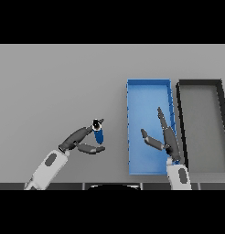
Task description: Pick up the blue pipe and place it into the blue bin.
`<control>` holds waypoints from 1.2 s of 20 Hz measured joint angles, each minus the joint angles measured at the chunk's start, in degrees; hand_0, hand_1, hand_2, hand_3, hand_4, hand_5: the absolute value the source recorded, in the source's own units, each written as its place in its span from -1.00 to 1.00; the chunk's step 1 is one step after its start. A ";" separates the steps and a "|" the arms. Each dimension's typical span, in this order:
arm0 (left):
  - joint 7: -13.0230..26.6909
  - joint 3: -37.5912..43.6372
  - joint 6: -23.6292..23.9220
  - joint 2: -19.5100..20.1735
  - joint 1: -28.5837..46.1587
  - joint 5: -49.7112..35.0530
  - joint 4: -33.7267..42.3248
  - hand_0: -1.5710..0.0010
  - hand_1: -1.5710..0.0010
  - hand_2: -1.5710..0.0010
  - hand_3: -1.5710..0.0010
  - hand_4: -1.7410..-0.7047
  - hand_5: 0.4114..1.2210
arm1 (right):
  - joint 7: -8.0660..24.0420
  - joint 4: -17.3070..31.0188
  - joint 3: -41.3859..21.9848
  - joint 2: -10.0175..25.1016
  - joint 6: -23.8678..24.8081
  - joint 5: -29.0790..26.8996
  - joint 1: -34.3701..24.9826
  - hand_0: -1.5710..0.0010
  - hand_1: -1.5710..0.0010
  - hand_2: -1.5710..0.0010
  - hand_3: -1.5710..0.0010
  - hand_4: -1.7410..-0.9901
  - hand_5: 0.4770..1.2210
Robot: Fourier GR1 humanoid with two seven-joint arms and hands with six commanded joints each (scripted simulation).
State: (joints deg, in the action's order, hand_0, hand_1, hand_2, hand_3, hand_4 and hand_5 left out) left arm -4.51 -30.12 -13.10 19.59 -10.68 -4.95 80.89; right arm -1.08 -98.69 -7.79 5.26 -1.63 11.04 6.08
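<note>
The blue pipe (99, 135) is a short blue tube, left of the blue bin (149, 91). My left hand (82, 139) comes in from the lower left and is still open, with the tip of the upper finger touching the pipe and the thumb below, apart from it. The pipe's upper end sits at the fingertips. My right hand (165, 137) is over the blue bin with straight, spread fingers and holds nothing.
A dark grey bin (200, 84) stands right next to the blue bin on its right. Grey table (59, 82) stretches to the left and behind.
</note>
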 measured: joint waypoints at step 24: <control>-7.38 -1.17 4.35 -10.27 -3.08 -2.13 -0.05 -0.93 -0.94 -0.94 -0.84 -0.96 0.95 | -0.92 0.78 0.44 0.11 -0.17 -0.35 -0.44 1.00 1.00 1.00 1.00 0.49 -0.65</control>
State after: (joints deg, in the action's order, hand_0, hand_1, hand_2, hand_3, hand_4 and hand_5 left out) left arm -11.89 -31.29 -8.75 9.32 -13.76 -7.09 80.83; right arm -2.00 -97.92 -7.35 5.37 -1.80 10.69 5.63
